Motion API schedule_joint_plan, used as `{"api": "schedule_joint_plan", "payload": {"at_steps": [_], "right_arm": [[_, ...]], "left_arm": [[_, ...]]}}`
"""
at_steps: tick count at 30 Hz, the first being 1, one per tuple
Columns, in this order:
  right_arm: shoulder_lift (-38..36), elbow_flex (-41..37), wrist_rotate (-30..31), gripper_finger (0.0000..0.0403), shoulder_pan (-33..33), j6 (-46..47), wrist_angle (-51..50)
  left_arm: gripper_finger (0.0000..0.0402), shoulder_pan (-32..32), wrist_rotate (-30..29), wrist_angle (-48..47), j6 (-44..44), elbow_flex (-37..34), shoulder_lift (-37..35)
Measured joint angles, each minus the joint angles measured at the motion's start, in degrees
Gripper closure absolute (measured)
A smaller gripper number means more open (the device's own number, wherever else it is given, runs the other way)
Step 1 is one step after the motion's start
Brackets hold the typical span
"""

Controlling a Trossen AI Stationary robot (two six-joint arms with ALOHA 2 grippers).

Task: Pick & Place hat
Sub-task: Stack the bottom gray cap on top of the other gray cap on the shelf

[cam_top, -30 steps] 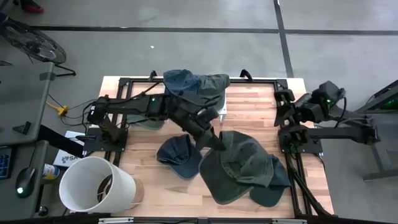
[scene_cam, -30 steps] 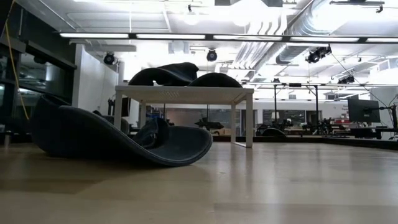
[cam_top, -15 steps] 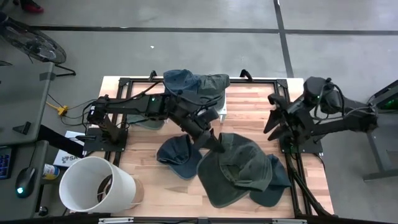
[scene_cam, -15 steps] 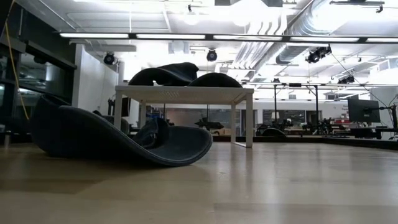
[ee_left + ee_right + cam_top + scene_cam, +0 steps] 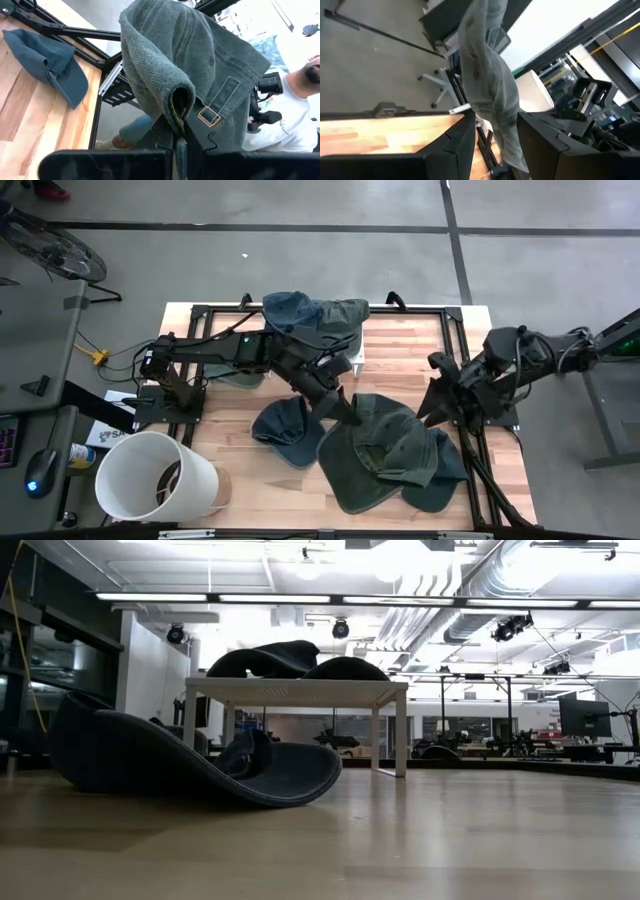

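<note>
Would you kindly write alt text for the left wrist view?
The left end effector is shut on the rim of a green hat with a brass strap buckle. A blue hat lies on the wooden table beyond.

no brand or number readable on the hats, no label legible on the table, white sheet [image 5: 105,432] beside the white bucket carrying dark print too small to make out, no readable signs in the room behind
</note>
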Motion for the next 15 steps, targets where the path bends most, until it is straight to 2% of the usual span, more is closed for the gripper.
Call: {"api": "schedule_joint_plan", "payload": {"at_steps": [11,15], "right_arm": [[2.88,-0.02,10.98,0.0267,7.21,-2.9,4.51],[3.25,-0.02,13.65,0.0287,9.16,-2.45,6.02]], "left_arm": [[0.0392,0.0,-1.12,-0.35,0.02,0.0,-0.02],[0.0392,0.0,-1.21,-0.38,-0.15,0.0,-0.02]]}}
